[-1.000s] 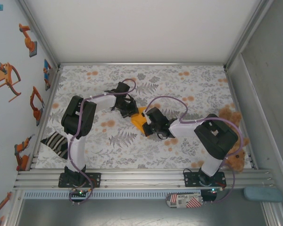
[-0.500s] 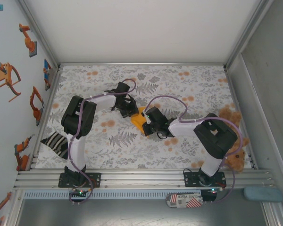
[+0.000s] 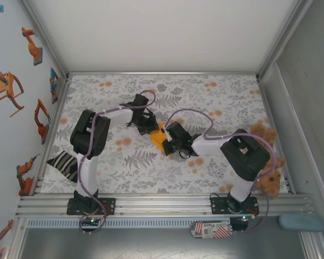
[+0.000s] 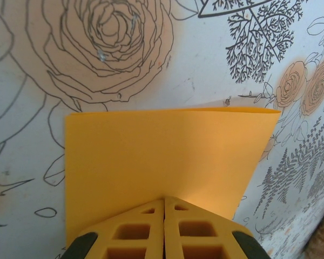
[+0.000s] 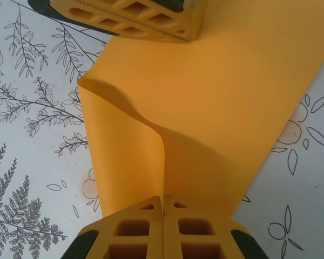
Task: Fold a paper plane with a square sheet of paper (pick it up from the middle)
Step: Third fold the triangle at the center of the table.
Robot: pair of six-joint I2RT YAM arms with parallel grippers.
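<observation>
Top external view: the orange-yellow sheet of paper (image 3: 159,139) sits near the middle of the flowered cloth (image 3: 216,97), between the two grippers. The left gripper (image 3: 149,129) meets it from the far left and the right gripper (image 3: 168,145) from the near right, so most of the sheet is hidden beneath them (only a small orange wedge shows).

Left wrist view: the jaws are pressed together on the near edge of the paper. The sheet spreads flat ahead of them on the cloth, and its far edge is a soft rounded fold, with two layers showing at the right corner.

Right wrist view: these jaws are also closed, pinching a raised ridge of the paper. The ridge curls up from the sheet and runs straight into the jaws, while the rest lies flat on the cloth. The left gripper's jaws rest on the far edge of the sheet.

A brown teddy (image 3: 267,181) lies at the right edge of the cloth beside the right arm, and a striped rag (image 3: 65,164) lies at the near left.
</observation>
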